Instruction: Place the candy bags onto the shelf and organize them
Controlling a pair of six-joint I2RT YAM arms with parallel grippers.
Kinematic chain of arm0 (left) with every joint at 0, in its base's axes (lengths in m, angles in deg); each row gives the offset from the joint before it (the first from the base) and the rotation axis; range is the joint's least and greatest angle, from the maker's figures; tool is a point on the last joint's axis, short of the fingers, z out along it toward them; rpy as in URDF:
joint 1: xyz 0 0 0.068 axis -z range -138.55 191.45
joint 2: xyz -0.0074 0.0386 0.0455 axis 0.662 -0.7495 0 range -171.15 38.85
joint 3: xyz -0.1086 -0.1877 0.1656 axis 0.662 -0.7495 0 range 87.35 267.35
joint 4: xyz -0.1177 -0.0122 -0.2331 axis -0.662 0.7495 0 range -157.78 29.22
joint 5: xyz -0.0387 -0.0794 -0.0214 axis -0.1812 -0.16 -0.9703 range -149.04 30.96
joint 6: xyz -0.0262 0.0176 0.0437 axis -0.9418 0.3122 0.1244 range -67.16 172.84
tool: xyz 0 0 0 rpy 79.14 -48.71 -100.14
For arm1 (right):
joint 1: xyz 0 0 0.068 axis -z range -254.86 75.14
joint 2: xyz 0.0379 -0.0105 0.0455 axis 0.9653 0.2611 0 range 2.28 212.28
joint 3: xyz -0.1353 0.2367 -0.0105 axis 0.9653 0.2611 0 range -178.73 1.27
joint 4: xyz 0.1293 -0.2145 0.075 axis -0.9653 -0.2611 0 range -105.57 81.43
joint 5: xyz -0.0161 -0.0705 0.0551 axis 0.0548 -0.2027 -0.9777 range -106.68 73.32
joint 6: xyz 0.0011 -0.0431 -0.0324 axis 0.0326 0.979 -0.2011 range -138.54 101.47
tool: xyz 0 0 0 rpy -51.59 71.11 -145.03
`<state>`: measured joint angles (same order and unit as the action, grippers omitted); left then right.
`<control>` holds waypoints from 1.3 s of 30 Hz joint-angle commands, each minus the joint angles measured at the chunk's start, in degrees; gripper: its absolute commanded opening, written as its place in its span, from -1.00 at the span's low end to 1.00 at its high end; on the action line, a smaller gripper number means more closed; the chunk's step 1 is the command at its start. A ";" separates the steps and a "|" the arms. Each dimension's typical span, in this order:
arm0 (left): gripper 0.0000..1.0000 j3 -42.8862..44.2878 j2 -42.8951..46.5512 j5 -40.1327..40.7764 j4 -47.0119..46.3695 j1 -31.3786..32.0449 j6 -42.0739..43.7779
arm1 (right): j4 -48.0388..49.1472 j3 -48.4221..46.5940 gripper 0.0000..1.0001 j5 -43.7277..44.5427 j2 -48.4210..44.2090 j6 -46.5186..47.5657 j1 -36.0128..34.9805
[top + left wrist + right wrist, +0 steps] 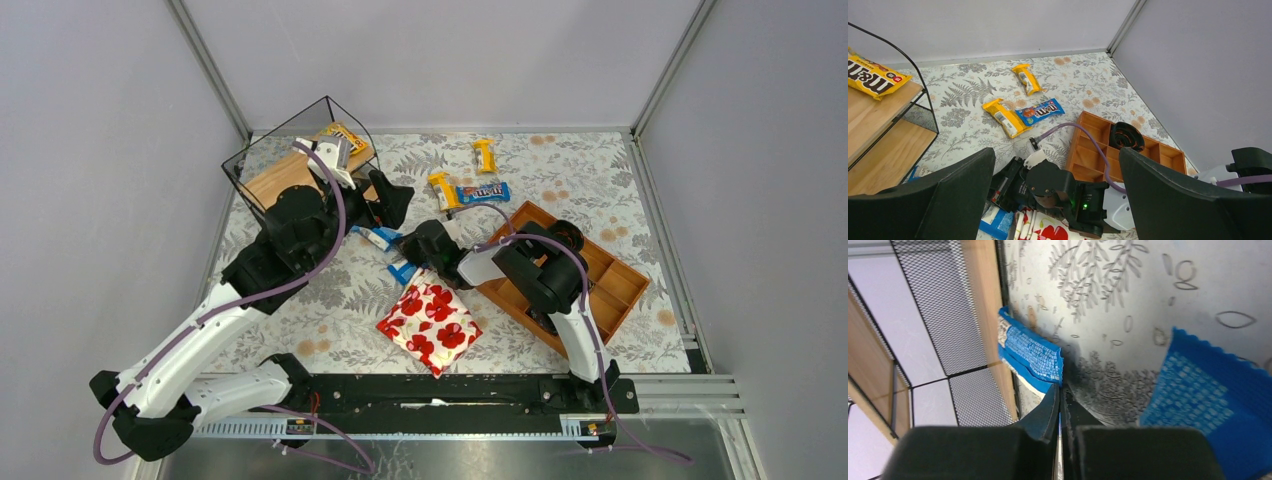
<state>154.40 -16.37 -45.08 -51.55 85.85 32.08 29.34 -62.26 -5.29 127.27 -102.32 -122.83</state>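
Note:
The shelf [285,172], black wire with wooden boards, stands at the far left. One yellow candy bag [345,135] lies on its top board, also in the left wrist view [870,75]. My right gripper [412,243] is shut on the edge of a blue candy bag [1030,355] lying on the table by the shelf's foot. A second blue bag [1198,410] lies beside it. Two yellow bags [484,155] [443,190] and a blue one [483,192] lie at the far middle. My left gripper [1055,152] is open and empty, beside the shelf above the right gripper.
A white pouch with red poppies [430,325] lies at the near middle. A reddish-brown compartment tray [600,290] sits at the right with a black round object [568,235] in it. The right arm's purple cable [1093,145] crosses the tray.

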 commanded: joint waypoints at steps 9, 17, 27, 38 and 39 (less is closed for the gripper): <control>0.97 0.37 1.23 1.25 -1.99 0.46 0.89 | 14.96 -4.45 -1.00 -5.64 -1.14 -2.26 -0.19; 0.97 0.77 2.37 1.86 -1.68 0.59 1.24 | 17.53 -9.68 -1.00 -8.61 -0.88 -3.65 -0.12; 0.97 0.88 3.28 2.47 -1.64 0.77 1.59 | 15.13 -20.09 -1.00 -8.65 4.40 -4.46 0.19; 0.97 0.75 3.80 3.03 -1.63 1.47 2.01 | 14.21 -24.44 -1.00 -5.16 12.62 -7.26 1.88; 0.97 0.75 3.81 3.21 -1.58 1.52 2.03 | 14.11 -23.93 -1.00 -4.62 12.86 -7.22 2.02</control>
<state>154.40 -13.74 -43.24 -51.14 86.94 33.22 43.06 -84.90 -12.76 138.46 -108.03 -121.93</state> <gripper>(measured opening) 0.987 0.014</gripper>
